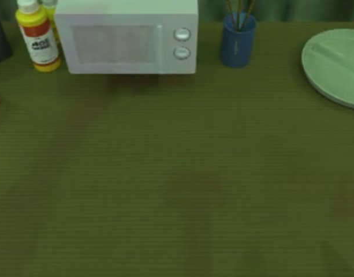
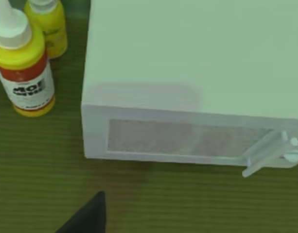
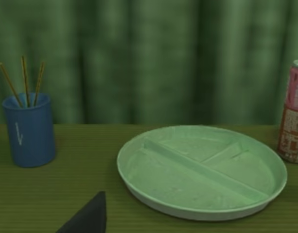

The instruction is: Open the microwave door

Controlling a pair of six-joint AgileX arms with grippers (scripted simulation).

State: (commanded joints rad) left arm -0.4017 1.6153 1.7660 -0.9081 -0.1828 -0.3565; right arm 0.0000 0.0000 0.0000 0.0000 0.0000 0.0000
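The white microwave (image 1: 126,36) stands at the back of the table, left of centre, with two round knobs (image 1: 182,44) on its right panel. The microwave door (image 1: 114,44), with a grey mesh window (image 2: 187,138), lies flush and closed; its slim bar handle (image 2: 265,153) stands out near the knobs. Neither arm appears in the top view. A dark tip of my left gripper (image 2: 88,216) shows in front of the door, apart from it. A dark tip of my right gripper (image 3: 88,216) shows over the table before the green plate.
Two yellow bottles (image 1: 39,37) stand just left of the microwave. A blue cup (image 1: 237,39) with sticks stands to its right. A divided green plate (image 1: 335,63) lies at the back right, with a pink can (image 3: 293,114) beside it. A green curtain hangs behind.
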